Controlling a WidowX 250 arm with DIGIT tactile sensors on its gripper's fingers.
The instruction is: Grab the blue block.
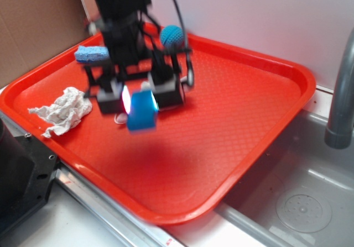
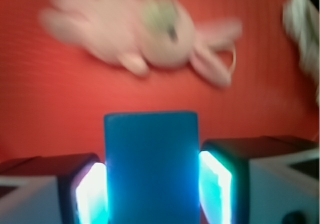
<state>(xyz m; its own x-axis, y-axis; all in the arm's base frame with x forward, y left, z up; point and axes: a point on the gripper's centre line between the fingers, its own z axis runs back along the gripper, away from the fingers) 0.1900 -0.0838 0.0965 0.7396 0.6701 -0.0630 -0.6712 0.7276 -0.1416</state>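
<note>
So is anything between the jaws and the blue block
Nothing visible. The blue block already sits between the jaws of the gripper, with a lit pad on each side, raised above the red tray.

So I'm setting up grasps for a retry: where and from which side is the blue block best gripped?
Grip the blue block across its two flat long sides, coming straight down from above. Its sharp, parallel faces suit flat pads, as the tool shows now: shut on the block, one finger on each side, over the red tray.
</note>
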